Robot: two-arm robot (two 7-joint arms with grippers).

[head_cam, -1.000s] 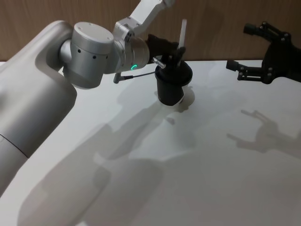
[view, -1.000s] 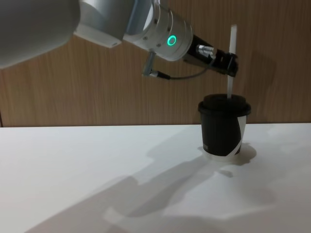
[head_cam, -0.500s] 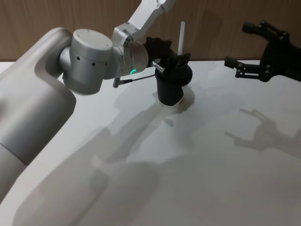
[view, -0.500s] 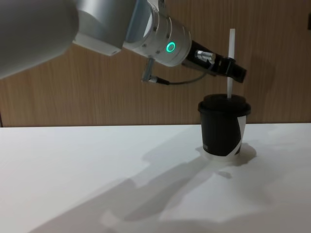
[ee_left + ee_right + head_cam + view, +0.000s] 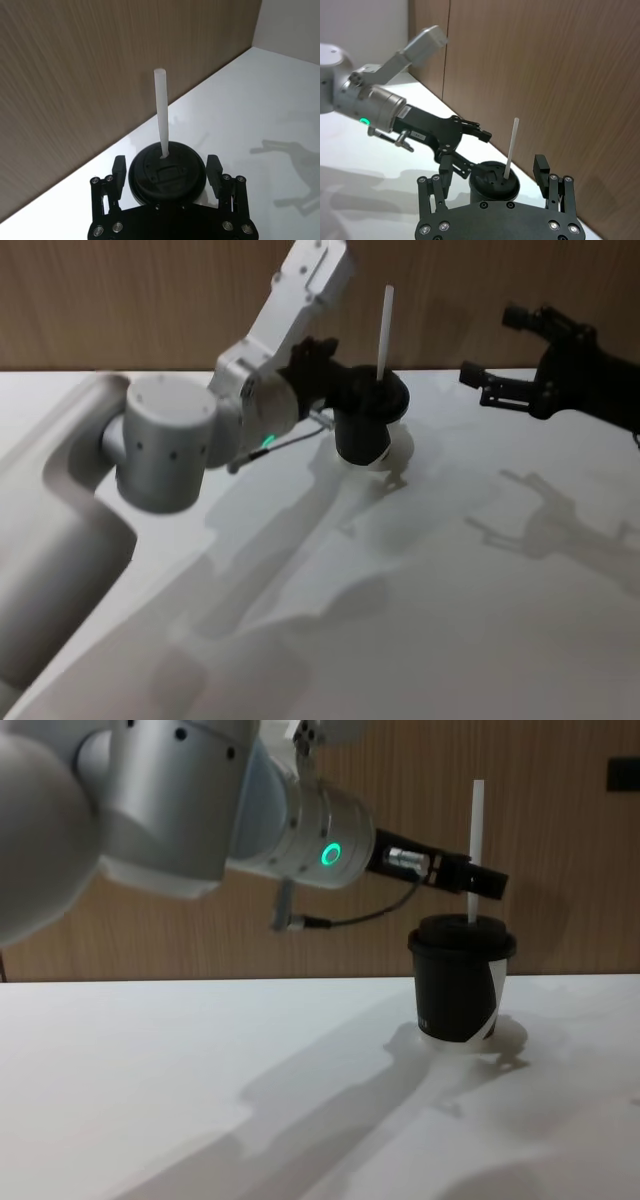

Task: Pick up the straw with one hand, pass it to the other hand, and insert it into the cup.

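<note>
the straw (image 5: 383, 332) stands upright in the cup (image 5: 367, 428), its lower end through the opening in the domed lid, most of its length rising free above; nothing grips it, so the lid hole alone seems to keep it vertical. the cup sits on the white table (image 5: 440, 620), toward the far edge near the wooden wall (image 5: 150, 300). the left tool (image 5: 166, 175) is just on the near-left side of the cup at lid height, its fingers (image 5: 119, 170) spread wide either side of the lid and clear of the straw, judged a release posture with the insertion done. the green ring light (image 5: 327, 854) on its silver wrist glows. the right tool (image 5: 510, 390) hangs well to the right above the table, fingers spread and empty, apparently parked out of the way after handing over. remaining work looks like withdrawing the left arm without brushing the straw.
</note>
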